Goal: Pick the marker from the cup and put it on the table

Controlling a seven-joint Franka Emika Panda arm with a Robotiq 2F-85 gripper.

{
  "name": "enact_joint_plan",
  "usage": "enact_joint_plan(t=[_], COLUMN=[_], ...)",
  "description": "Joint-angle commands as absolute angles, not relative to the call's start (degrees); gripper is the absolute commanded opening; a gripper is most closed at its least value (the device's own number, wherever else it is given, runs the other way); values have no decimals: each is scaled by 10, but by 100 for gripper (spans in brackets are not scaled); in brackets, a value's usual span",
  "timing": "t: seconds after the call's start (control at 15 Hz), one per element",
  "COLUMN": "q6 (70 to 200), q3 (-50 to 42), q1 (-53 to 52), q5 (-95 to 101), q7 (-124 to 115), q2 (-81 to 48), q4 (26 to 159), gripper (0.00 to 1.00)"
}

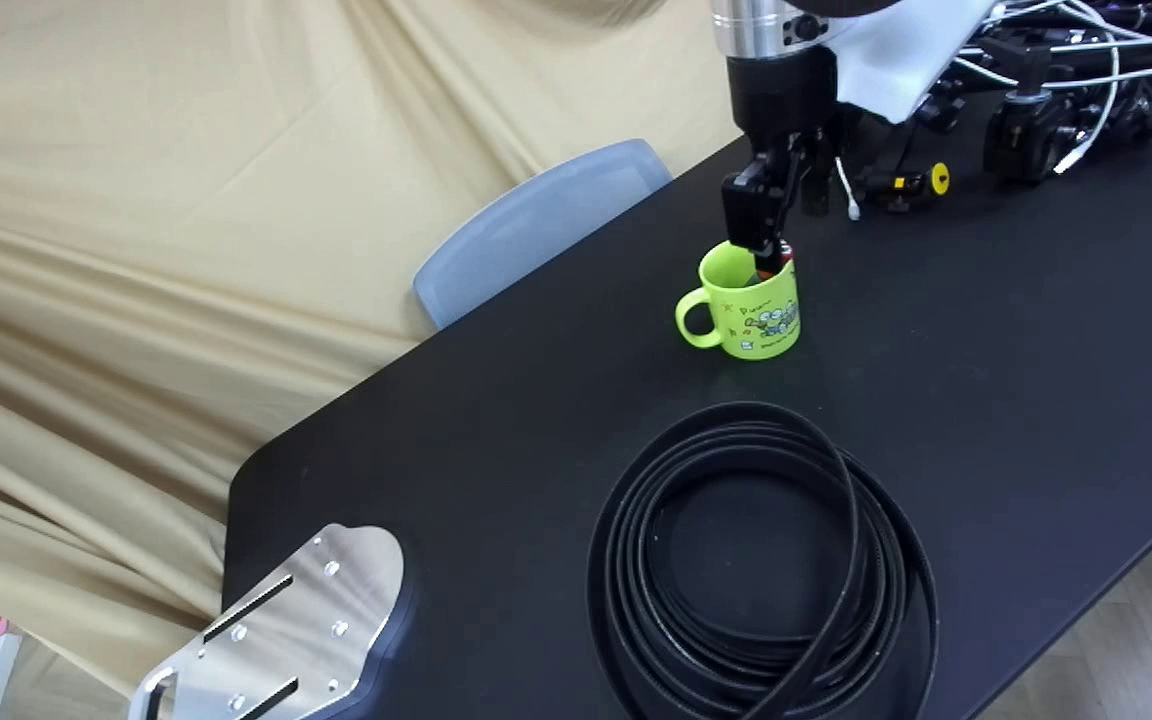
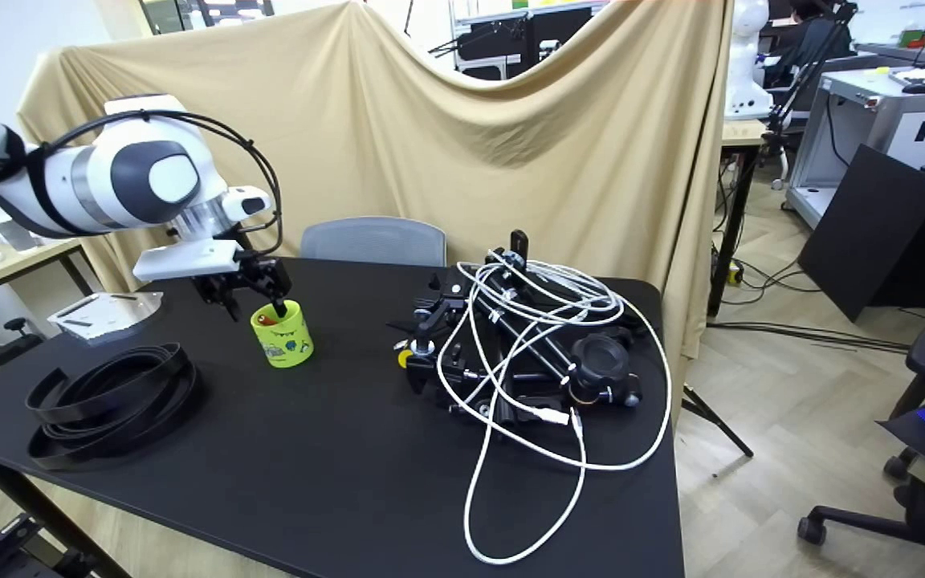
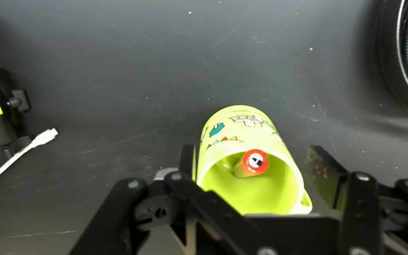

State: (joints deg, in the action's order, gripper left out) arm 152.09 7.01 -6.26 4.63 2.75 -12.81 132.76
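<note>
The lime-green cup (image 1: 748, 318) stands upright on the black table (image 1: 496, 430). It also shows in an exterior view (image 2: 286, 343) and in the wrist view (image 3: 239, 132), its handle at the lower right there. The red marker (image 3: 253, 163) leans inside the cup, its red end with a white and black tip near the rim; its lower part is hidden. A bit of its red shows in an exterior view (image 2: 266, 320). My gripper (image 3: 255, 166) is open above the cup, fingers apart, nothing between the pads. In an exterior view (image 2: 257, 310) one fingertip overlaps the cup's mouth; contact cannot be told.
A coiled black cable (image 1: 626, 560) lies near the cup. A metal plate (image 1: 306, 620) lies at the table's end. Black clamps and stands with white cables (image 2: 511, 361) lie on the cup's other side. A grey chair back (image 2: 374, 241) stands behind the table edge.
</note>
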Motion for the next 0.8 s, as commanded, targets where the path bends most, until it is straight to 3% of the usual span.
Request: enact_joint_plan(t=[0.0,0.47,0.73], q6=[1512,1506,1488], q3=[69,73,80], q1=[-65,-64,-64], q5=[46,41,32], q7=[37,55,60], q2=[-153,-167,-144], q4=[1298,1284,1295], gripper=[52,3,5])
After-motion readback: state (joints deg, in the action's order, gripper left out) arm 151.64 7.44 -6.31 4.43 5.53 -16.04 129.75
